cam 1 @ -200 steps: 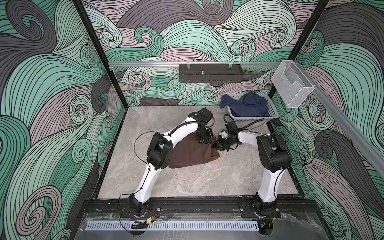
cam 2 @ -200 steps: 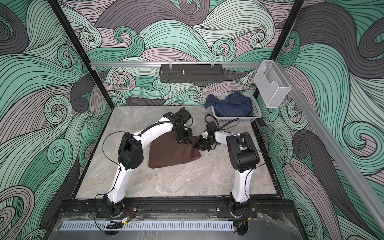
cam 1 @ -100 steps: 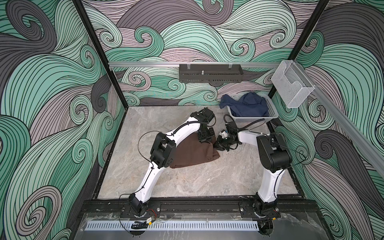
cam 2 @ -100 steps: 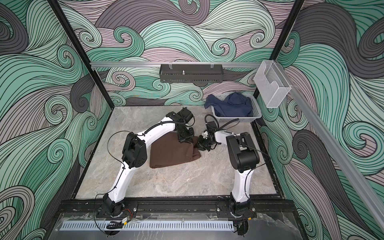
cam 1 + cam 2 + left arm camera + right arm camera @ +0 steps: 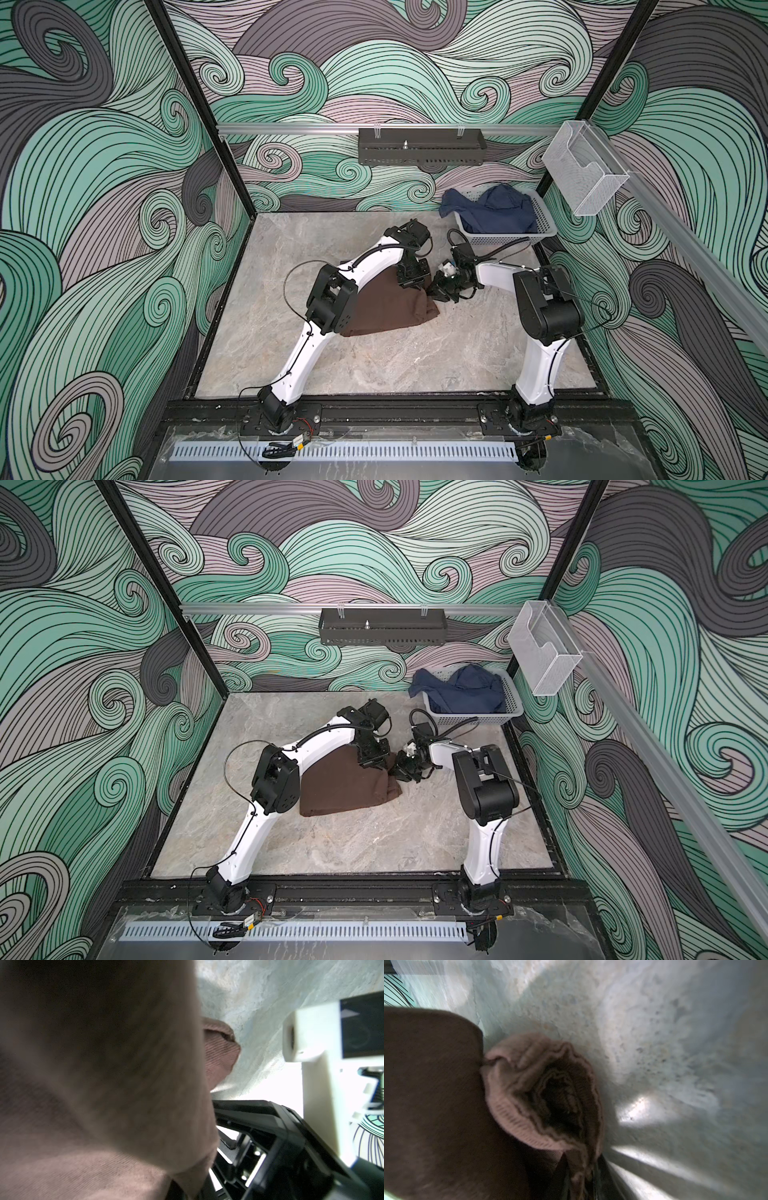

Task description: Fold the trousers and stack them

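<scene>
While the folded brown trousers [image 5: 386, 309] lie on the marble tabletop [image 5: 415, 365], the left gripper [image 5: 414, 286] and right gripper [image 5: 435, 293] crowd 1 bunched corner, probably to lay that fold flat; cloth hides their jaws, so whether either grips I cannot tell.

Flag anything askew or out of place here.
The navy garment spills over the left rim of the basket instead of sitting inside. The trousers lie folded but skewed on the table, the end nearest the basket bunched, not flat.
</scene>
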You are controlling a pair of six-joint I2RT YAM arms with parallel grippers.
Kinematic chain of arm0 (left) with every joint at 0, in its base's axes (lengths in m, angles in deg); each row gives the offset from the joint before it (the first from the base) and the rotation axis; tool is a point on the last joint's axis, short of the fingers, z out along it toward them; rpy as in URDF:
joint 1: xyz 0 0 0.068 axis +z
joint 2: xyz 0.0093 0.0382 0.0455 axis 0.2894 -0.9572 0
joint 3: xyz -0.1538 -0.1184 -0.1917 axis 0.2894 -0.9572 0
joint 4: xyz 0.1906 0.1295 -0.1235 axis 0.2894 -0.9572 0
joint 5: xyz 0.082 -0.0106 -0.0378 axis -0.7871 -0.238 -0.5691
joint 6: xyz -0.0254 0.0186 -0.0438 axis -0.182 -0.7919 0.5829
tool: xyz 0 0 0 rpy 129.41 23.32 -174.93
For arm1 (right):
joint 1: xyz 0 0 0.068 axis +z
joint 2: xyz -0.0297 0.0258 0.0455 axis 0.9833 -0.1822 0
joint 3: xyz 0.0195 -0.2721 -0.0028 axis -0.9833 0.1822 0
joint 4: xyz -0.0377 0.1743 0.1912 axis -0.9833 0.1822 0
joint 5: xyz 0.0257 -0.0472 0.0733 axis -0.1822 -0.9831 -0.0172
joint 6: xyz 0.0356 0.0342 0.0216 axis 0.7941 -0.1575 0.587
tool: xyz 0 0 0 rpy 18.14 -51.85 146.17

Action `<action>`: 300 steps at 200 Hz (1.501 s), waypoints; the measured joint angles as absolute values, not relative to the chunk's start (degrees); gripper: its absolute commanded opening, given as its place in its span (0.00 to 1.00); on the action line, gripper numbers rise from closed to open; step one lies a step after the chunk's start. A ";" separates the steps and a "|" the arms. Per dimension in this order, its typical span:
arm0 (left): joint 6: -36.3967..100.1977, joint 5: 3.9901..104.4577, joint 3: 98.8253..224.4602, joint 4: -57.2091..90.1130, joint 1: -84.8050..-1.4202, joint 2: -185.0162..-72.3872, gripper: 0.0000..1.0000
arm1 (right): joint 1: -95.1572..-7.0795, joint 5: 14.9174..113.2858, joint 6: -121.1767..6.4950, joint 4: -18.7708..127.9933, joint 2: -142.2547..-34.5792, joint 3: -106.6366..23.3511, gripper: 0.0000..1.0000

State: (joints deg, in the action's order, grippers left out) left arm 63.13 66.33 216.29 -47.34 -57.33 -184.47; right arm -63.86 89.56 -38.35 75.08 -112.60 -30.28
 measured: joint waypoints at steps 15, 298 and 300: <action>62.97 65.93 216.29 -47.08 -57.03 -184.44 0.41 | -64.06 87.98 -38.22 75.80 -111.57 -30.13 0.37; 41.75 70.06 164.88 -33.35 -35.06 -158.24 0.63 | -65.11 90.12 -43.77 79.01 -111.84 -29.25 0.25; 41.62 69.87 164.91 -33.44 -35.06 -158.24 0.63 | -64.98 90.08 -43.77 79.03 -111.84 -29.27 0.25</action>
